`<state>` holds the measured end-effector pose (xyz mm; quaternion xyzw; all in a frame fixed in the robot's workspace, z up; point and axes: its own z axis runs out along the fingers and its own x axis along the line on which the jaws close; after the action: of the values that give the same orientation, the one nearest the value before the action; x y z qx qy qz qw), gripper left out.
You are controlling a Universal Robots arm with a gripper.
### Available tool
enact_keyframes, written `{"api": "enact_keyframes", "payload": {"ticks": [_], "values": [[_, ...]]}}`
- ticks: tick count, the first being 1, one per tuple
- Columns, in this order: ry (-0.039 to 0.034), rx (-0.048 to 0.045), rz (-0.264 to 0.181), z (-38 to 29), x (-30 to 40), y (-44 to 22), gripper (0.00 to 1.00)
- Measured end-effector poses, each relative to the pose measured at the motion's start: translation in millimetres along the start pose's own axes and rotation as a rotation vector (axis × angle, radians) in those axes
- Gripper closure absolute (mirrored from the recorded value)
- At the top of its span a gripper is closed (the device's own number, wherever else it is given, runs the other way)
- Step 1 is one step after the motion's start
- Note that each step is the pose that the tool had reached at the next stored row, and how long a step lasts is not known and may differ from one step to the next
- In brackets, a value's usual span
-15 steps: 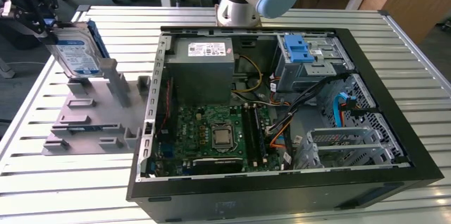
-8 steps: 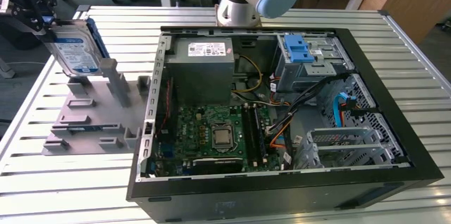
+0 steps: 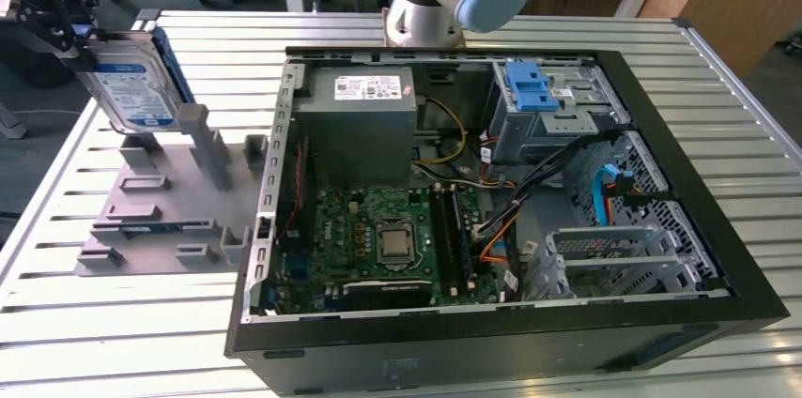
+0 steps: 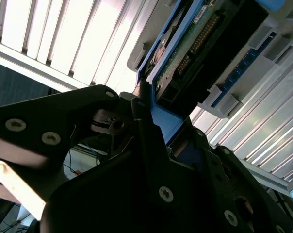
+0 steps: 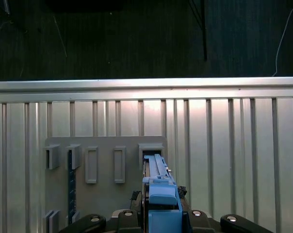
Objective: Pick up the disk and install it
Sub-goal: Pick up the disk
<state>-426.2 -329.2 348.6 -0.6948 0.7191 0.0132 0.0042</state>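
The disk (image 3: 131,84), a silver drive with a white-and-blue label in a thin blue bracket, hangs upright over the grey holder plate (image 3: 157,206) at the exterior view's left. My black gripper (image 3: 85,38) is shut on its upper end. In the first wrist view the disk (image 5: 158,187) appears edge-on, just above a slot of the holder plate (image 5: 105,189), with the gripper (image 5: 158,221) clamped round it. In the second wrist view the disk's green circuit board side (image 4: 192,46) shows, and a finger (image 4: 142,114) presses on its blue bracket.
An open black computer case (image 3: 701,182) lies on the slatted metal table (image 3: 113,323), to the exterior view's right of the holder plate. Inside are a grey power supply (image 3: 357,126), a motherboard (image 3: 376,238) and a drive bay with a blue latch (image 3: 532,88). The arm's base (image 3: 433,4) stands behind the case.
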Motion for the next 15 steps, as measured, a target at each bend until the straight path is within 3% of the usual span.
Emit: {"api": "enact_keyframes", "payload": {"ticks": [15], "values": [[0.0000, 0.0001, 0.000, -9.9, -0.4, 0.1, 0.64]]}}
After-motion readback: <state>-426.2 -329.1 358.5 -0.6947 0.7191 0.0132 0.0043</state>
